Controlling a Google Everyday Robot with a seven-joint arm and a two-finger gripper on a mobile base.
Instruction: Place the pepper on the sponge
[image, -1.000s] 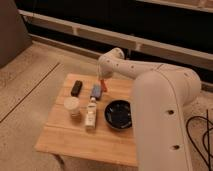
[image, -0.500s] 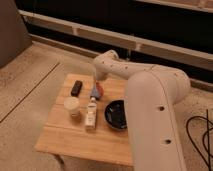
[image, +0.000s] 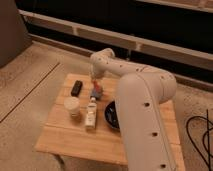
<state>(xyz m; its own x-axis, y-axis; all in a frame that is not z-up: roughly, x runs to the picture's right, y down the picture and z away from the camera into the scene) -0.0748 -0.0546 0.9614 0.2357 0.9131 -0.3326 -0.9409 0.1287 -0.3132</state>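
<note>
The sponge (image: 95, 95), a small blue-grey pad, lies near the middle of the wooden table (image: 125, 145). The pepper (image: 97, 89), a tiny red-orange piece, is at the sponge's top. My gripper (image: 94, 79) hangs from the white arm right by the pepper. Whether it touches the pepper cannot be told.
A black rectangular block (image: 76, 88) lies left of the sponge. A pale cup (image: 72, 106) and a lying white bottle (image: 91, 113) sit in front of the sponge, and a black bowl (image: 112, 114) to the right is partly hidden by my arm's large white body (image: 142, 120).
My wrist has shifted slightly left and come down toward the sponge. The red pepper has moved with it to over the sponge.
</note>
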